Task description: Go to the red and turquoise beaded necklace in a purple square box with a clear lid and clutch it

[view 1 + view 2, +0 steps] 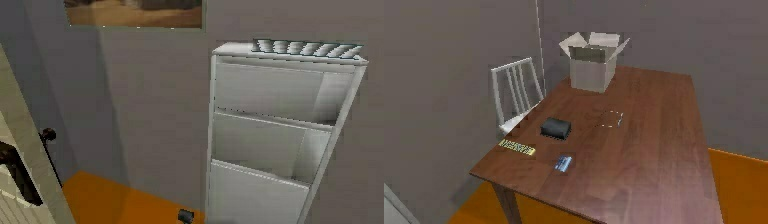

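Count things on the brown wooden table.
5: open white cardboard box at the far end; thin pale loop centrally; dark rectangular block, yellow flat strip and small blue item toward the view's lower left. Box may hide more.

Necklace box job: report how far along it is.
Done: the approach looks made, with the wooden table close alongside. In hand: confirming the target; a small dark squarish box on the table may be it, though its colour and contents are unclear. Left: reaching out and grasping it.

Pose of arm and tool cannot be told.
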